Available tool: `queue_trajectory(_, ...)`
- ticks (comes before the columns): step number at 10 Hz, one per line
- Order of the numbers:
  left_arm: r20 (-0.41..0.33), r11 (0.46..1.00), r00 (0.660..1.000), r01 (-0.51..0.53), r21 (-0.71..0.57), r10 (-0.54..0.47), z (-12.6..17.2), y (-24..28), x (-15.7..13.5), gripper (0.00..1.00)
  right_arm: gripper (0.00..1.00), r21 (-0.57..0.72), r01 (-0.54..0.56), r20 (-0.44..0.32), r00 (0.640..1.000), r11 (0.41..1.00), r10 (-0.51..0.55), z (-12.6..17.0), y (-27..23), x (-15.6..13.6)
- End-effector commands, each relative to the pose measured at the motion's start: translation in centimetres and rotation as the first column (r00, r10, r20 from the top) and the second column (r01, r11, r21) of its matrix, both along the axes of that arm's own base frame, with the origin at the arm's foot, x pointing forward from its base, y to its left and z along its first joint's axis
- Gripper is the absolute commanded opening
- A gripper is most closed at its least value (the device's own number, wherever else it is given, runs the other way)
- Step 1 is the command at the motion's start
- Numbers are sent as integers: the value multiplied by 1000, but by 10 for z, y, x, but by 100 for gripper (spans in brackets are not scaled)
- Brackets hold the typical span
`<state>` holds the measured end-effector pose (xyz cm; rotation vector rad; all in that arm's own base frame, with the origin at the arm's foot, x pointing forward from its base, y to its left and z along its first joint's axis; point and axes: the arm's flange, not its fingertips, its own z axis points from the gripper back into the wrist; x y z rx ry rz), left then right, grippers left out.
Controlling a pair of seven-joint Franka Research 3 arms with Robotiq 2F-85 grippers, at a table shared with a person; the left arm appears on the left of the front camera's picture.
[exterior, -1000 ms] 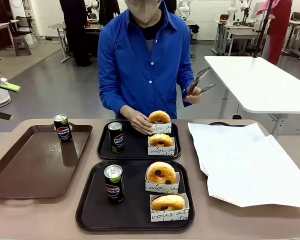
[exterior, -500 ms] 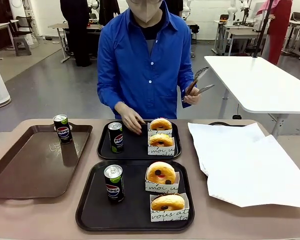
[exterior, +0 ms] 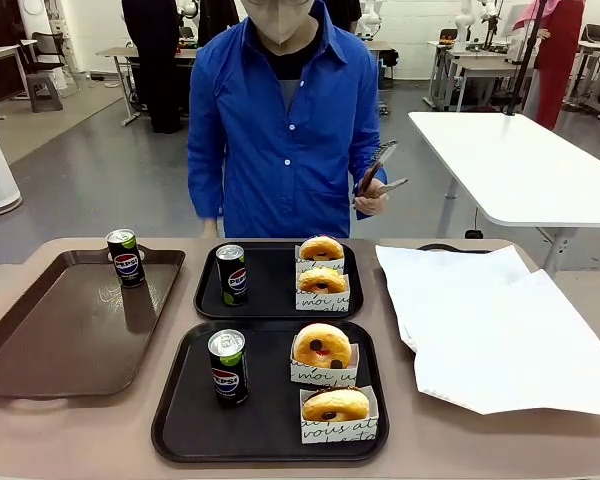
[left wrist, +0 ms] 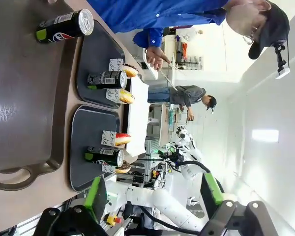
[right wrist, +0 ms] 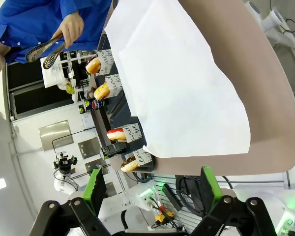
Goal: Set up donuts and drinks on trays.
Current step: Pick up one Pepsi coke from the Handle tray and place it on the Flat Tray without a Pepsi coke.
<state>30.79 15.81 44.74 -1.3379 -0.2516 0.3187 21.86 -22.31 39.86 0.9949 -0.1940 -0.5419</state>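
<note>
Front view: two black trays sit one behind the other on the tan table. The near tray (exterior: 175, 425) carries a Pepsi can (exterior: 228, 367) on its left half and two sleeved donuts on its right: a ring donut with dark spots (exterior: 323, 347) toward the tray's far edge and another with dark spots (exterior: 336, 406) at its near edge. The far tray (exterior: 275, 300), just beyond the near tray, holds a second can (exterior: 231, 274) and two more sleeved donuts (exterior: 322, 281) stacked front to back. Left of the near tray lies a larger brown tray (exterior: 50, 340) with a third can (exterior: 126, 257) at its far corner. Right of the near tray spreads white paper (exterior: 490, 325). Behind the far tray stands a person in a blue shirt, one hand (exterior: 370, 198) gripping metal tongs (exterior: 380, 168).

Left wrist view: the left gripper (left wrist: 155, 196) hangs above the brown tray's handle end, its green-padded jaws spread wide with nothing between them.

Right wrist view: the right gripper (right wrist: 150, 189) hovers off the table edge beside the white paper, jaws wide apart and empty.
</note>
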Motion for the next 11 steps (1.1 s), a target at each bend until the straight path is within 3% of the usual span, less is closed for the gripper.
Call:
queue_trajectory(1, 7, 1000, 1000, -12, -18, 12, 3, -4, -4, 100, 100, 15, -4, 12, 1000, 1000, 4, 0, 0, 1)
queue_trajectory(3, 18, 999, 999, 47, 16, -48, -4, -2, 9, 100, 100, 15, -4, 12, 1000, 1000, 4, 0, 0, 1)
queue_trajectory(7, 81, 995, 994, 66, 73, -72, -21, 28, 27, 100, 100, 15, -4, 12, 1000, 1000, 4, 0, 0, 1)
queue_trajectory(11, 40, 990, 995, 81, 113, -86, -41, 40, 36, 100, 100, 15, -4, 12, 1000, 1000, 4, 0, 0, 1)
